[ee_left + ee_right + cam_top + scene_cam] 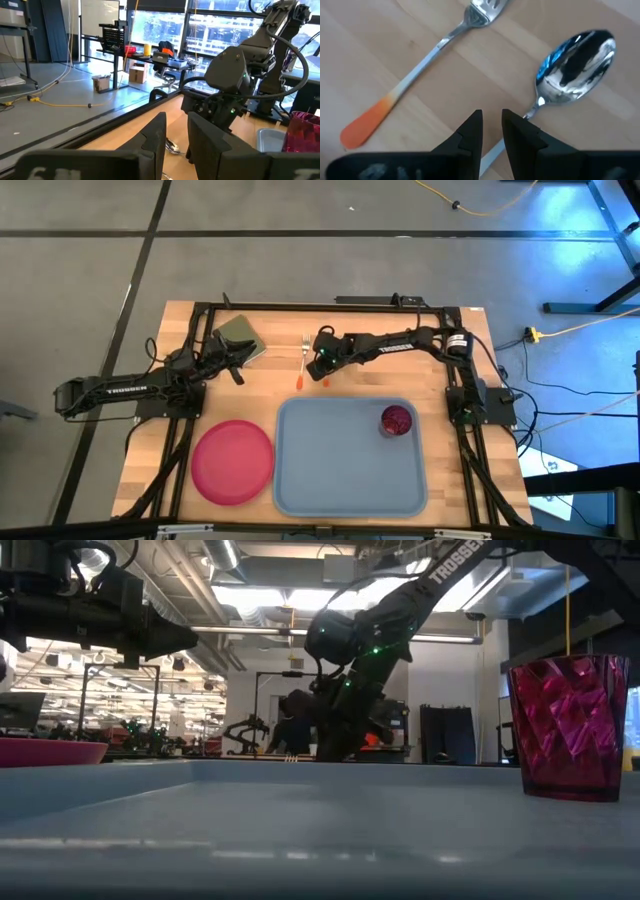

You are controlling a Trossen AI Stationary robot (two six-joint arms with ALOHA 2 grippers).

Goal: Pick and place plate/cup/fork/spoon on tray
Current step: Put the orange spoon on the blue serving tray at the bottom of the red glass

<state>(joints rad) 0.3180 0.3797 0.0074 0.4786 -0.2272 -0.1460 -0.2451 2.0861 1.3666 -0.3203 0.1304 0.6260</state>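
The spoon (575,62) lies on the wooden table beside the fork (420,65), behind the light-blue tray (350,470). Its orange handle end (326,381) shows in the high view. My right gripper (491,125) is low over the spoon's shaft with only a narrow slit between its fingers. The shaft (489,154) runs under the fingers. The dark-red cup (397,420) stands upright on the tray's far right part. The pink-red plate (233,461) lies flat on the table left of the tray. My left gripper (238,362) is slightly open and empty, above the table's far left part. My right gripper points down at the spoon's shaft just behind the bowl (532,111), fingers across the shaft. The fingers hide the place, so I cannot tell whether they touch the spoon. The spoon lies flat on the table.
An olive-green square pad (240,332) lies at the far left, just beyond my left gripper. The fork (304,358) lies close to the left of my right gripper. Bare wood shows between the plate and the pad.
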